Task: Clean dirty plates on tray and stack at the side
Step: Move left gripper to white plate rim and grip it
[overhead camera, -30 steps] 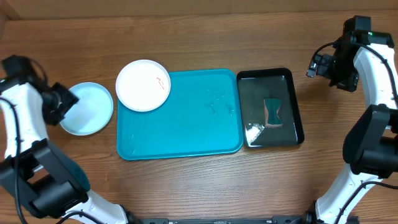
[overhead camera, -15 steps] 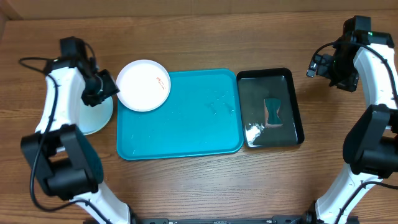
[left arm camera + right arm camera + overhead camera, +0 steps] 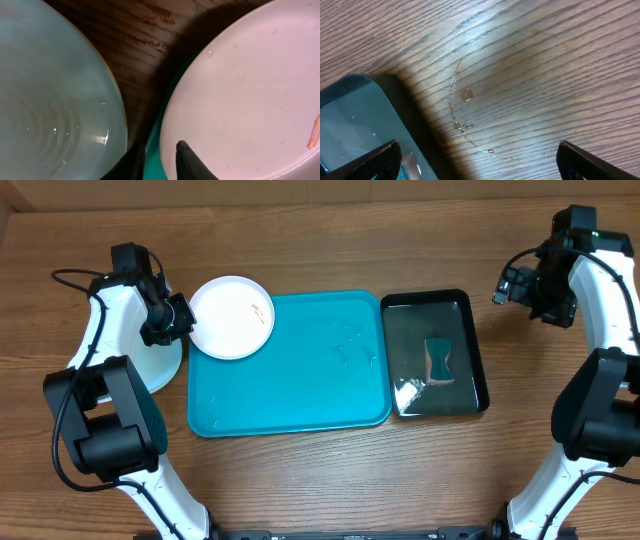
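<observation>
At the left end of the wood-grain table (image 3: 300, 480), my left gripper (image 3: 176, 321) meets the rim of the white plate (image 3: 232, 317). The plate is a round, smooth, glossy dish, lying partly on the top-left corner of the teal tray (image 3: 300, 380) and partly out over the wood. Thin reddish-orange smears (image 3: 257, 310) mark its right half. Through my left wrist camera, the two dark fingertips (image 3: 192, 162) stand close together. One is outside the plate's edge and the other over its pale inner face, with the rim between them. Whether they are pinching it I cannot tell.

Just beside it, across a strip of dark wood, the light blue plate (image 3: 50, 100) sits on the table left of the tray, partly under my arm. Its shiny face is beaded with water drops. The tray is a large plastic rectangle with rounded corners and a raised rim, its floor flecked with wet spots.

Close along its right side lies a smaller glossy black tray (image 3: 470, 320), with glare on its near-left corner. An hourglass-shaped teal sponge (image 3: 438, 360) rests inside.

My right gripper (image 3: 512, 284) hangs beyond the black tray's far right corner, above bare wood. Its jaws are spread wide with nothing between them — only a curved trail of water droplets (image 3: 462, 117) on the grain below.
</observation>
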Available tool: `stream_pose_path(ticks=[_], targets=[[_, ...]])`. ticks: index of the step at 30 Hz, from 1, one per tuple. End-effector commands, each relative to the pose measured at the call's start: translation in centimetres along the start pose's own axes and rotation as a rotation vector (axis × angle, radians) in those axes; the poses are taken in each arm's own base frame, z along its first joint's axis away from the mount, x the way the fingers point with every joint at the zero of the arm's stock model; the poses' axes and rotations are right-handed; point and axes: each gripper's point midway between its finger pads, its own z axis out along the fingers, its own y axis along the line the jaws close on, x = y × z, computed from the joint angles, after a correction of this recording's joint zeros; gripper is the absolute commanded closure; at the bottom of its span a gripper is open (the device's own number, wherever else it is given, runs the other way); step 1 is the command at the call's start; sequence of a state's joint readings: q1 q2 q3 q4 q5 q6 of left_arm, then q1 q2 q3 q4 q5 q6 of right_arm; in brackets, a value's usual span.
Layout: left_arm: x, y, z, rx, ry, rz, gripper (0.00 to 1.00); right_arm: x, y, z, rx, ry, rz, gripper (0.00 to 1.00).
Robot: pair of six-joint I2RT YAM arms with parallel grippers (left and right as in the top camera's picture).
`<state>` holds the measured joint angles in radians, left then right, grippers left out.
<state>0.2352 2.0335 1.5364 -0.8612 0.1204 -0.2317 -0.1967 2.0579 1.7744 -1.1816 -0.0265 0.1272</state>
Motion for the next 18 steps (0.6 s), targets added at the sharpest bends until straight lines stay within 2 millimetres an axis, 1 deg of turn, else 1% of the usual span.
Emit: stream_pose_path(ticks=[1, 6, 11, 18], targets=[[-0.2, -0.3, 0.2, 0.008, -0.004, 0.032, 0.78, -0.9, 0.0, -1.8, -0.013, -0.053, 0.008, 0.00], [-0.6, -0.7, 0.3, 0.009, -0.027, 0.061, 0.74, -0.9, 0.0, -1.8, -0.013, -0.053, 0.008, 0.00], [-0.8, -1.8, 0.4, 0.015, -0.043, 0.095, 0.72, -0.9, 0.0, -1.8, -0.013, -0.053, 0.008, 0.00], [-0.9, -1.7, 0.5, -0.074, -0.065, 0.127, 0.70, -0.9, 0.0, -1.8, -0.013, -0.053, 0.008, 0.00]])
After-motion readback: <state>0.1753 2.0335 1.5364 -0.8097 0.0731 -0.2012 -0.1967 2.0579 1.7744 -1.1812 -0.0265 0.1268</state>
